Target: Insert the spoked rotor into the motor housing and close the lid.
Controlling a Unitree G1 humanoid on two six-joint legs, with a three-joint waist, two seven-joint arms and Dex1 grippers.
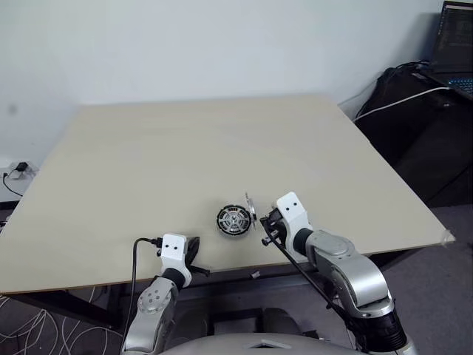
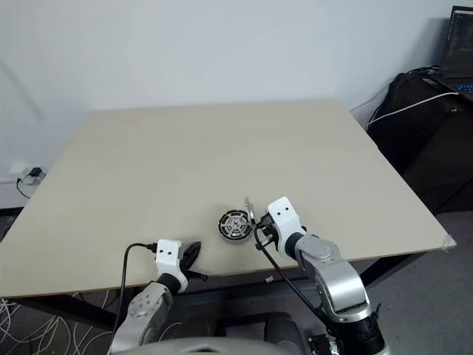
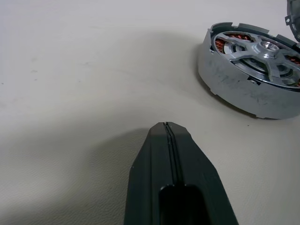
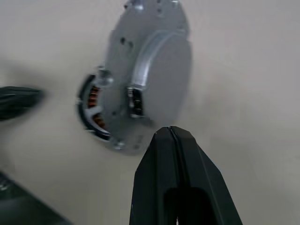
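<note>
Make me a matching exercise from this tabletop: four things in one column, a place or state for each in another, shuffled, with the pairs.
Things:
1. spoked rotor
2. lid
3. left gripper
4. motor housing

States:
A. tilted on edge, leaning against the housing's side
B. seated inside the housing, over the copper windings
C. lying flat on the table, open side up
D. shut, holding nothing, beside the housing

Pairs: 1-B, 2-A, 3-D, 4-C

No text, label or number can be read; the laptop screen (image 1: 458,29) shows lines too small to make out.
</note>
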